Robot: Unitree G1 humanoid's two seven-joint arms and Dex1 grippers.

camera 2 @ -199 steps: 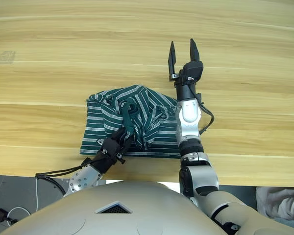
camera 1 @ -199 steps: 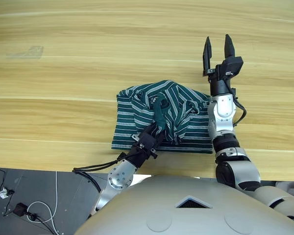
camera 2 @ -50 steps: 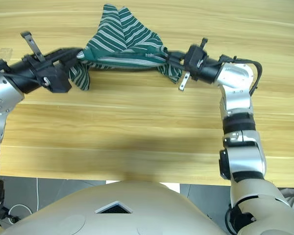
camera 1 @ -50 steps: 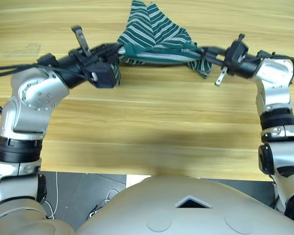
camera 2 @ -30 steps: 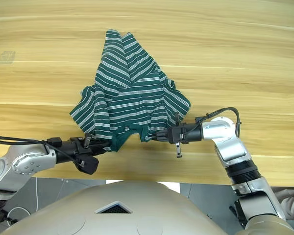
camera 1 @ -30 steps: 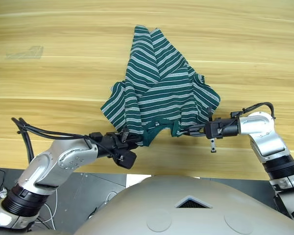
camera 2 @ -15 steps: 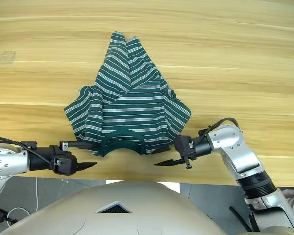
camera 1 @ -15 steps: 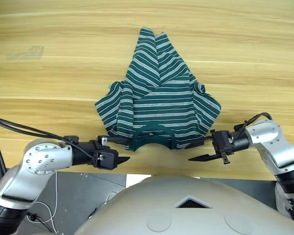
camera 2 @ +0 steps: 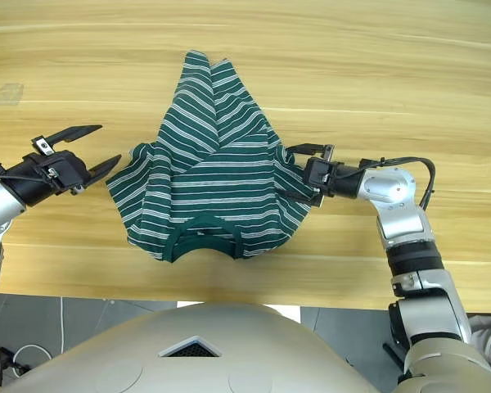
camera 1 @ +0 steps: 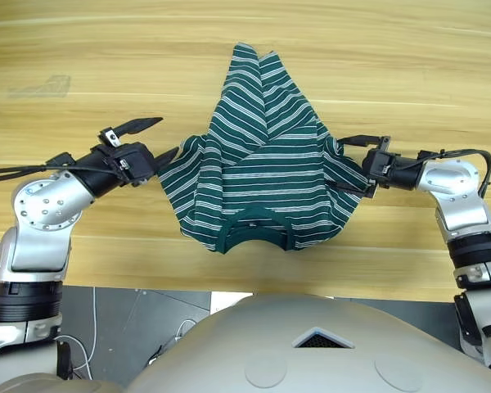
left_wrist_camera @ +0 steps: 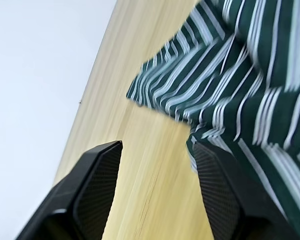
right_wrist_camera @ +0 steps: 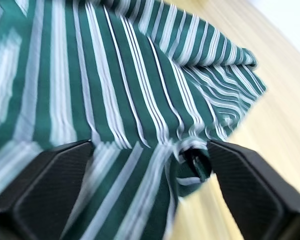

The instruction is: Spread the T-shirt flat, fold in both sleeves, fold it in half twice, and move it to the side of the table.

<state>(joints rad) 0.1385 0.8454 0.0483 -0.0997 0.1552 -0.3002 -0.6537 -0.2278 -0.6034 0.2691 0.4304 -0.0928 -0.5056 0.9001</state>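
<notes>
The green, white-striped T-shirt [camera 1: 262, 164] lies on the wooden table [camera 1: 409, 74], collar [camera 1: 254, 225] towards the near edge. Its body narrows to a bunched hem at the far end. My left gripper [camera 1: 153, 140] is open just left of the left sleeve [camera 1: 180, 164]. In the left wrist view the sleeve's edge [left_wrist_camera: 190, 85] lies beyond the fingers [left_wrist_camera: 92, 185], and one finger overlaps the cloth. My right gripper [camera 1: 353, 164] is open at the right sleeve [camera 1: 340, 168]. Striped cloth [right_wrist_camera: 130, 100] spreads between its fingers [right_wrist_camera: 245, 195] in the right wrist view.
Bare wood stretches to the left, right and far side of the shirt. A faint grey mark [camera 1: 49, 84] sits on the far left of the table. The table's near edge [camera 1: 106, 282] runs just below the collar, with dark floor and cables [camera 1: 90, 327] beyond.
Both grippers have left the collar area at the near edge and moved outward and farther onto the table, to the two sleeves. The shirt lies as before.
</notes>
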